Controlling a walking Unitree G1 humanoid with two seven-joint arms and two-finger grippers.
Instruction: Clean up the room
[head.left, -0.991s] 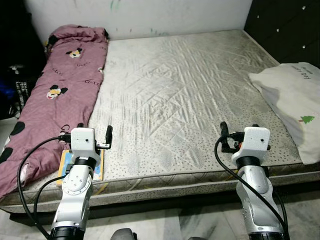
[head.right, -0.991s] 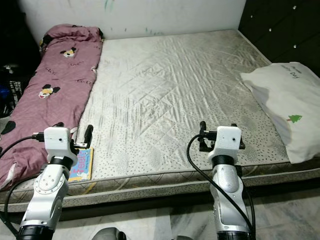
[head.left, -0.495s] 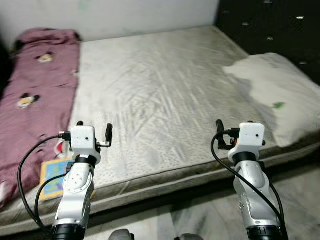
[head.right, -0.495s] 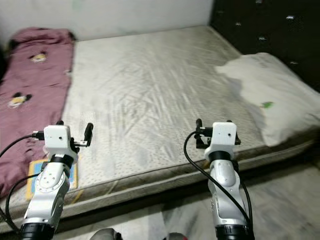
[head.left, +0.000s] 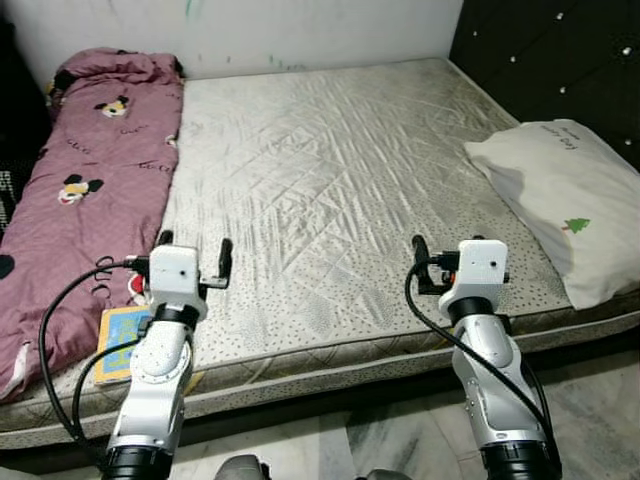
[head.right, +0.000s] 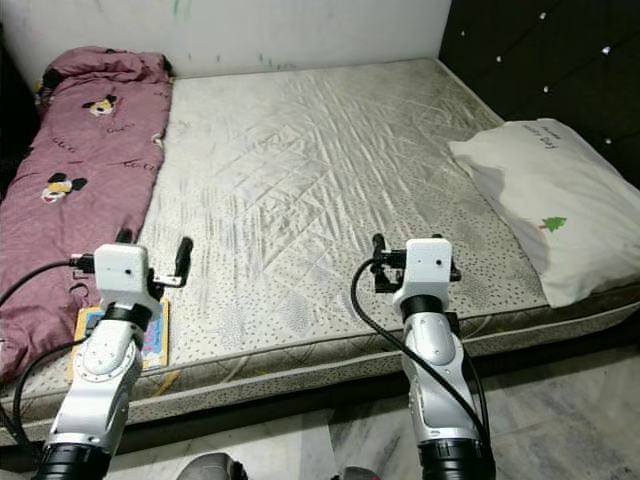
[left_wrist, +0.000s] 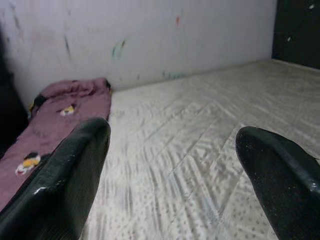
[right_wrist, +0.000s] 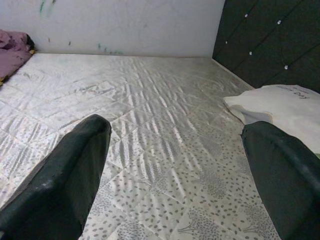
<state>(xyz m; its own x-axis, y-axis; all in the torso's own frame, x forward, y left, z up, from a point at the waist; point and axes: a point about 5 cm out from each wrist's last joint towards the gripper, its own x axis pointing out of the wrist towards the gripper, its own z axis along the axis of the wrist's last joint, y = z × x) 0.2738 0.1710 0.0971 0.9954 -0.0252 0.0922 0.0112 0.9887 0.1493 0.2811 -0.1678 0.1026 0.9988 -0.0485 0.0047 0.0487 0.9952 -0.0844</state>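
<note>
Bed: bare quilted mattress (head.left: 330, 180) in front of me, silvery-grey, speckled along the near edge, running back to a white wall (head.left: 300, 30) with faint paint marks.
Blanket: mauve cartoon-mouse blanket (head.left: 85, 170) bunched lengthwise along the mattress's left side, from the wall end to the near corner.
Book: small colourful picture book (head.left: 122, 340) flat on the mattress near the front left corner, just beside the blanket's edge, partly behind my left arm.
Pillow: white pillow (head.left: 565, 200) with a small green tree print, on the right edge of the mattress, against the dark tufted headboard (head.left: 550, 50).
Left gripper (head.left: 192, 255): raised above the near left part of the mattress, jaws released, fingers (left_wrist: 65, 185) wide apart, nothing between them; pointing across the bed toward the wall.
Right gripper (head.left: 440, 262): raised above the near right part of the mattress, jaws released, fingers (right_wrist: 70, 180) spread, grasping nothing; pillow off to its right.
Floor: pale marbled tile (head.left: 590, 400) below the bed's front edge.
</note>
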